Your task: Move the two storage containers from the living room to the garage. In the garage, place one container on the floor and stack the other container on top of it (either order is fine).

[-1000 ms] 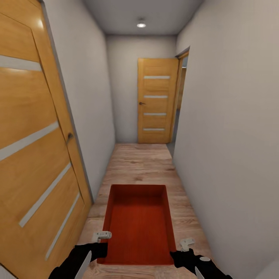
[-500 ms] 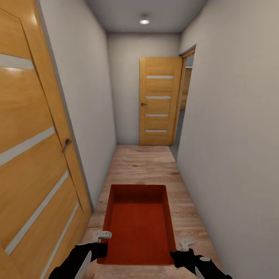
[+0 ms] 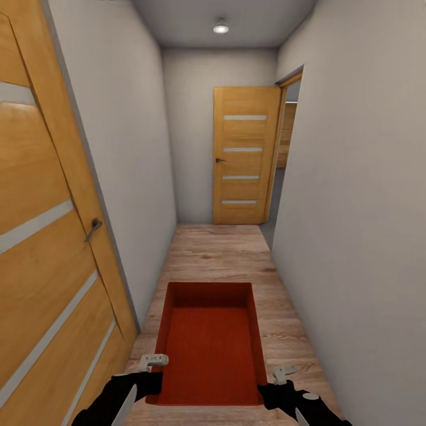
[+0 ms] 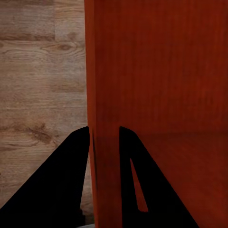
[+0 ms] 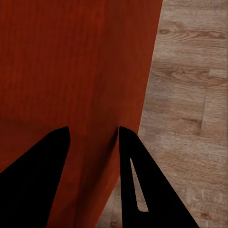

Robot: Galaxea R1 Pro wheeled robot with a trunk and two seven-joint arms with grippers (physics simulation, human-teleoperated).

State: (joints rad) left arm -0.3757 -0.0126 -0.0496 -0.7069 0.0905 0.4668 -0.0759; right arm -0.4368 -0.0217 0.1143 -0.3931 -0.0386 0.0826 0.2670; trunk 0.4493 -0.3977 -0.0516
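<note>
While its near edge is in view, each pincer [image 4: 103, 137] [image 5: 92, 137] clamps a container [image 3: 210, 343] wall

You are in a narrow corridor, with the light wood plank floor [image 3: 216, 251] bare ahead. A closed honey-coloured panelled door [image 3: 47, 248] crowds your left side. The plain grey wall [image 3: 355, 236] runs close on your right. The orange-red open-top bin [image 3: 208, 343] spans most of the passage width. An open wooden door [image 3: 244, 155] ends the corridor; beside it a doorway [image 3: 289, 133] opens right.

Orange-red container [image 3: 210, 349], light wood-plank floor [image 3: 219, 254], honey-orange doors [image 3: 242, 155], white walls [image 3: 349, 225].
</note>
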